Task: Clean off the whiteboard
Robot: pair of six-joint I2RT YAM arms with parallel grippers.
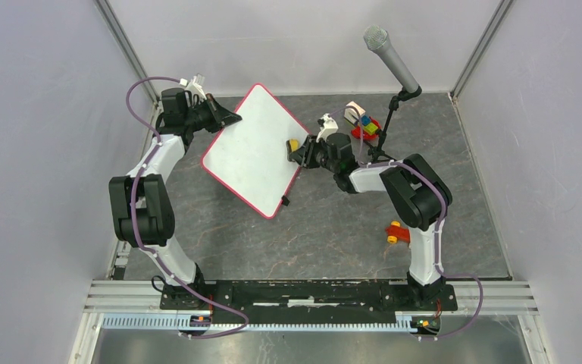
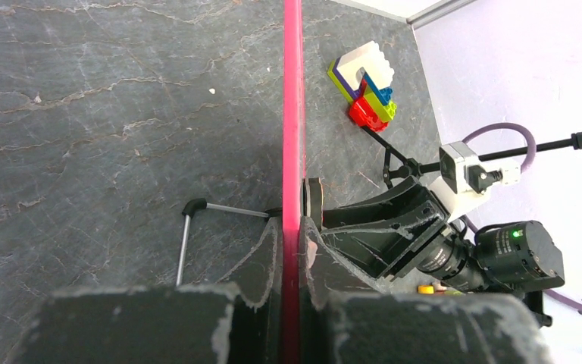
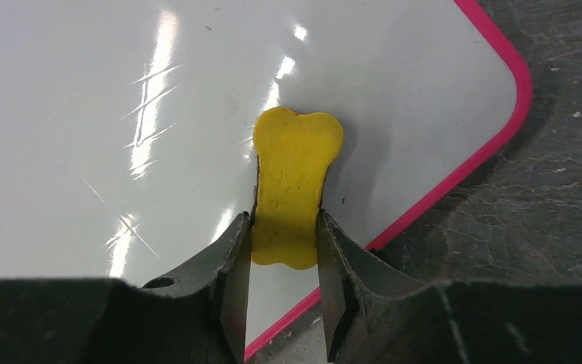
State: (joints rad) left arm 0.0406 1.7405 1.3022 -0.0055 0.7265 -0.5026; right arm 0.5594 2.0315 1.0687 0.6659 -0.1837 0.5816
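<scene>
whiteboard (image 3: 83, 91) cropped left, eraser (image 3: 295, 167) edges behind right pincer (image 3: 282, 221)

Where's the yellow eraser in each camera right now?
Top external: yellow eraser at the whiteboard's right edge, in the right arm's jaws.
Left wrist: cannot pick it out; the whiteboard shows edge-on.
Right wrist: centre frame, gripped between the jaws, over the whiteboard.
Shared landmark: the whiteboard's pink frame.

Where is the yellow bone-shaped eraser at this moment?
In the top view, the yellow eraser rests on the whiteboard near its right-hand corner. It is pinched at its narrow middle by the right gripper.
</scene>
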